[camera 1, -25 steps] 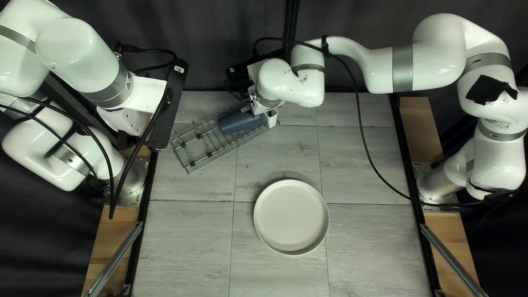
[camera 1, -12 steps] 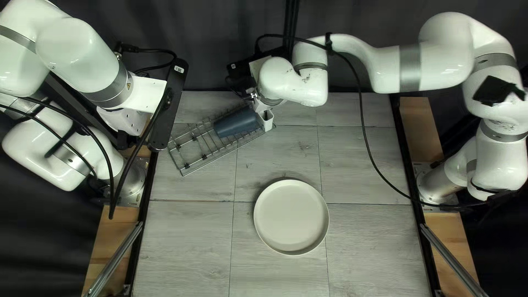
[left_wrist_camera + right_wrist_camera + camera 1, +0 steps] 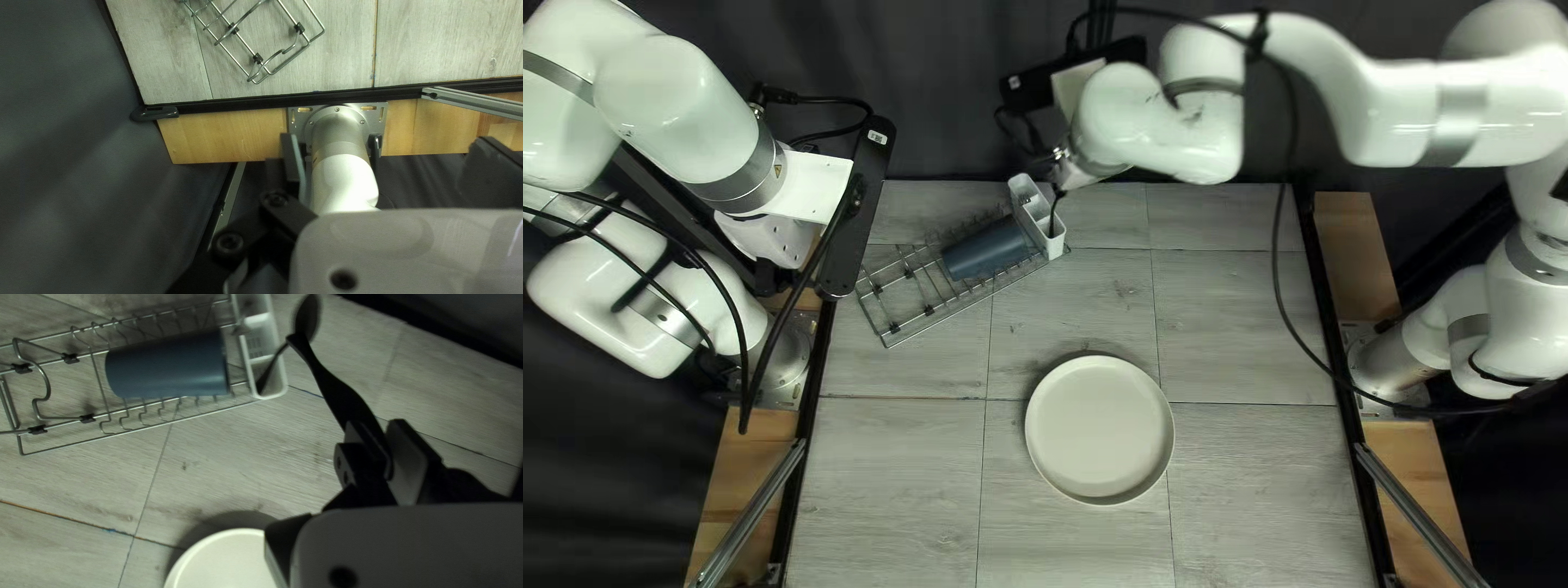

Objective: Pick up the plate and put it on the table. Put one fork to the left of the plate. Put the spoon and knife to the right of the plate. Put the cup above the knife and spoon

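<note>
Black utensil pinched near one end in the right gripper point(image 3: 385, 436), leaving the other end free, probably for an easy set-down.
Plate point(image 3: 1100, 431) sits flat on the table point(image 3: 904, 490), with room either side for cutlery; cup point(image 3: 989, 248) lies sideways in the wire rack point(image 3: 928, 318), beside the white caddy point(image 3: 1028, 196). The left gripper point(image 3: 293, 149) is open.

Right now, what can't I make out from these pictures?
- Whether the spoon bowl belongs to the black handle in the right gripper or to the thin stem: they overlap in the right wrist view.
- The stem's lower end, right wrist view: inside the white holder.
- The cup's inside, right wrist view: hidden by its own wall.
- Much of the rack, left wrist view: cut off by the edge.
</note>
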You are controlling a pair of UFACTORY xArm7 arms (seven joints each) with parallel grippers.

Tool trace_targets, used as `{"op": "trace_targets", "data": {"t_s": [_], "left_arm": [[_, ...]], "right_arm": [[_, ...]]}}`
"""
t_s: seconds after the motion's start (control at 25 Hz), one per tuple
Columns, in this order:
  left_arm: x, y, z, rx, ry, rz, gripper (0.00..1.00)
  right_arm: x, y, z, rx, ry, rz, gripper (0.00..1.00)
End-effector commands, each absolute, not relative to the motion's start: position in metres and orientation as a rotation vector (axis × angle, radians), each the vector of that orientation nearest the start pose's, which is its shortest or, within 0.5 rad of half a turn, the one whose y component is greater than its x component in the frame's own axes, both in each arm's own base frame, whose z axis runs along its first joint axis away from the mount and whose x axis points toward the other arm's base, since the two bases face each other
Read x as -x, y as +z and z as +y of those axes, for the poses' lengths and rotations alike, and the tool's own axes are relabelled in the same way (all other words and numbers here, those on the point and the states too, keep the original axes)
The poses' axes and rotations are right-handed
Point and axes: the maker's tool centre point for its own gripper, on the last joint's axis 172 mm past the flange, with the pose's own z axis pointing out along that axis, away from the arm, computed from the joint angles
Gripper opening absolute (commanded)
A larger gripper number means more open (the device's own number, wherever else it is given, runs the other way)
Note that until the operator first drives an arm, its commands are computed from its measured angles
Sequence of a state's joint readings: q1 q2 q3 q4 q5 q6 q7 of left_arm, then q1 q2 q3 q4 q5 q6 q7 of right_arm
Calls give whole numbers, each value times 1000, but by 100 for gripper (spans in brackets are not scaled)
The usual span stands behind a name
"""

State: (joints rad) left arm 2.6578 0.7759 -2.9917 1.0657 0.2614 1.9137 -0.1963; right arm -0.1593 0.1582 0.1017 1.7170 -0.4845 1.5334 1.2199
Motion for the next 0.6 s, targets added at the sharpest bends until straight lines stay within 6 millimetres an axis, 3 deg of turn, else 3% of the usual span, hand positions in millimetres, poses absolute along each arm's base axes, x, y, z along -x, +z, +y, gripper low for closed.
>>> {"op": "trace_targets", "data": {"t_s": [0.04, 0.2, 0.36, 0.6], "left_arm": [[-215, 405, 9, 2975, 55, 158, 100], [-215, 405, 9, 2975, 55, 158, 100], [-215, 405, 9, 2975, 55, 158, 100], [-215, 405, 9, 2975, 55, 158, 100]], "right_arm": [[-491, 415, -132, 2773, -443, 2150, 0], [-470, 419, -116, 2686, -313, 2257, 0], [-442, 408, -88, 2563, -128, 2305, 0], [-440, 406, -86, 2581, -112, 2286, 0]]}}
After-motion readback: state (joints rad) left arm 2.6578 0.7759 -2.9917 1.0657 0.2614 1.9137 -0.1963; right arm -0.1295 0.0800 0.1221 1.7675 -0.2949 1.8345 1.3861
